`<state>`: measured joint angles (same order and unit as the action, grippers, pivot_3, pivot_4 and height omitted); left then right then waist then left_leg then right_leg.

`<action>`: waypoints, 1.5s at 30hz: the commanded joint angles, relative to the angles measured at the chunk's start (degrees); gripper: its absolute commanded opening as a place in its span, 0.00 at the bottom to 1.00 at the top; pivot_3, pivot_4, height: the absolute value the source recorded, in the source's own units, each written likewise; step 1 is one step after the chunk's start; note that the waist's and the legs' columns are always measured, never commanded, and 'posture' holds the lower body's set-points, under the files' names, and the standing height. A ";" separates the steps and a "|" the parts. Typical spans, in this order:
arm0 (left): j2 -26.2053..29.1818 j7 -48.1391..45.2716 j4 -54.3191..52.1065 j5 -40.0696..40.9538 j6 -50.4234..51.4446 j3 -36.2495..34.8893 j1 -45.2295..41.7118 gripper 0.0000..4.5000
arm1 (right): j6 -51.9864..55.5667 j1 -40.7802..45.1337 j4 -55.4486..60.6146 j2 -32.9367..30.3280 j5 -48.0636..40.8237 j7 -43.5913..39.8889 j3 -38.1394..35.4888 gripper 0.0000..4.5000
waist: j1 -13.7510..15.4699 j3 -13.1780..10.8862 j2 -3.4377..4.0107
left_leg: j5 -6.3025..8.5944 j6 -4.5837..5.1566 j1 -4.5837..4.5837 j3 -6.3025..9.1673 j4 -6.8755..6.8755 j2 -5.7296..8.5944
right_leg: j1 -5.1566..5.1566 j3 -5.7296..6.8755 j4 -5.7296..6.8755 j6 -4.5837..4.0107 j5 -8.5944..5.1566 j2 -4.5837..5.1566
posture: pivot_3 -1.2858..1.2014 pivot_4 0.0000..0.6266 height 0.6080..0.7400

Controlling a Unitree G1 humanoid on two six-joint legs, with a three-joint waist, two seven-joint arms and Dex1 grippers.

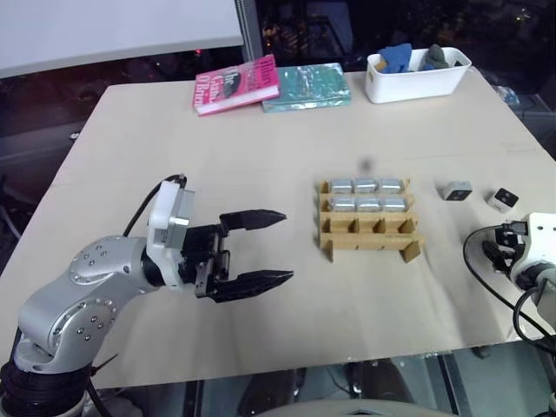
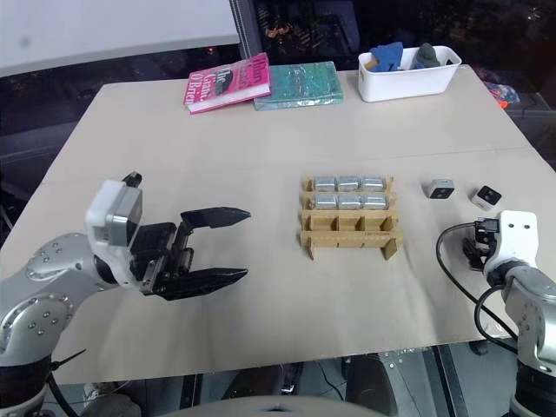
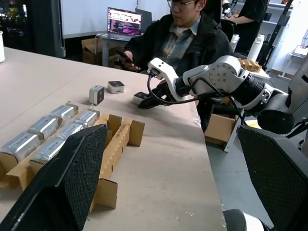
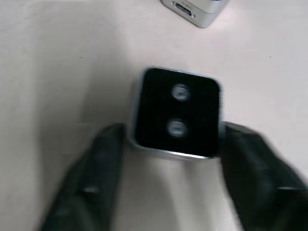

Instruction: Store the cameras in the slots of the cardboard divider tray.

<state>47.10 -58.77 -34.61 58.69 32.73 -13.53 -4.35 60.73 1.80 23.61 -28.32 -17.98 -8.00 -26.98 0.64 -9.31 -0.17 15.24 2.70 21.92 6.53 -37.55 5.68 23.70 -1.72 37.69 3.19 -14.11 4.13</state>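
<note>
The small brown corrugated cardboard divider tray [image 1: 369,233] looks matt and rough. The boxy silver-grey metal cameras [image 1: 366,185] gleam smoothly. The pale wooden table [image 1: 261,156] is matt.

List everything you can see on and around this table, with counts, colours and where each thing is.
table: one, pale wood.
books: two, pink and teal, far edge.
white bin: one, far right, holding blue and grey items.
cardboard divider tray: one, brown, centre right, front row empty.
stored cameras: six, silver, in the two back rows.
loose cameras: at least two, silver-white, right of the tray; a black-faced one directly before the right gripper.
person: one, dark jacket, seated beyond the table.
left gripper: black, open, left of the tray.
right gripper: black, near the loose cameras.
</note>
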 commanded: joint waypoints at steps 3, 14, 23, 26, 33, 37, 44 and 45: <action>-0.23 0.27 -1.06 0.55 -0.62 -1.14 -0.48 1.00 | -2.95 -0.35 0.75 -1.13 1.71 -0.08 -0.42 0.42 | 0.00 0.00 0.00 | 0.00 0.00 0.00 0.00 0.00 0.00 | 0.00 0.00 0.00 0.00 0.00 0.00 | 0.52 0.24 1.00; -1.85 32.66 7.69 24.55 19.48 1.75 -17.31 1.00 | -45.69 6.79 12.48 -9.62 14.39 -21.32 30.21 0.42 | -1.27 -0.06 -0.19 | -0.05 -0.09 -0.08 0.04 -0.04 -0.04 | -0.01 0.15 0.15 0.04 0.00 -0.06 | 0.52 0.24 1.00; -5.13 54.34 14.93 43.45 23.95 8.18 -24.07 1.00 | -53.37 17.70 8.33 -4.19 19.98 -23.11 39.26 0.42 | -1.17 -0.15 -0.37 | -0.04 -0.08 0.06 0.09 -0.24 0.02 | 0.08 0.09 0.12 0.03 0.01 -0.05 | 0.52 0.24 1.00; -6.23 58.48 15.23 46.26 23.15 9.27 -24.94 1.00 | -53.98 19.13 8.81 -2.78 20.34 -24.13 40.63 0.42 | -1.14 -0.15 -0.37 | -0.04 -0.08 0.07 0.08 -0.24 0.02 | 0.12 0.03 0.14 0.02 0.01 -0.05 | 0.52 0.24 1.00; -8.51 62.65 16.73 47.69 22.46 10.63 -27.20 1.00 | -54.10 20.86 9.04 -0.64 21.15 -25.25 41.79 0.42 | -1.08 -0.15 -0.37 | -0.05 -0.09 0.05 0.06 -0.31 0.03 | 0.10 0.03 0.22 0.02 0.01 -0.07 | 0.52 0.24 1.00; -8.36 62.13 17.37 47.65 23.05 10.95 -27.58 1.00 | -53.60 20.74 9.53 0.14 21.75 -25.35 41.66 0.42 | -1.09 -0.15 -0.37 | -0.05 -0.09 0.06 0.05 -0.31 0.03 | 0.10 0.03 0.22 0.02 0.01 -0.07 | 0.52 0.24 1.00; -8.89 60.54 18.81 46.82 23.66 11.33 -28.61 0.33 | -52.59 19.89 10.50 0.51 21.98 -25.68 41.32 0.42 | -1.08 -0.15 -0.37 | -0.06 -0.09 0.05 0.05 -0.31 0.03 | 0.11 0.05 0.24 0.02 0.01 -0.07 | 0.52 0.24 1.00; -9.01 60.39 18.98 46.69 23.77 11.38 -28.79 0.23 | -52.39 19.76 10.64 0.49 21.87 -25.82 41.28 0.42 | -1.07 -0.15 -0.37 | -0.06 -0.09 0.05 0.05 -0.32 0.04 | 0.10 0.06 0.24 0.02 0.01 -0.07 | 0.52 0.24 1.00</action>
<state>38.45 2.16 -15.57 104.90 56.95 -1.70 -31.70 8.73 21.36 30.83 -27.85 3.41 -33.65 14.81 -0.43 -9.46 -0.54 15.19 2.61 21.98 6.59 -37.86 5.71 23.80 -1.67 37.92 3.21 -14.09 4.06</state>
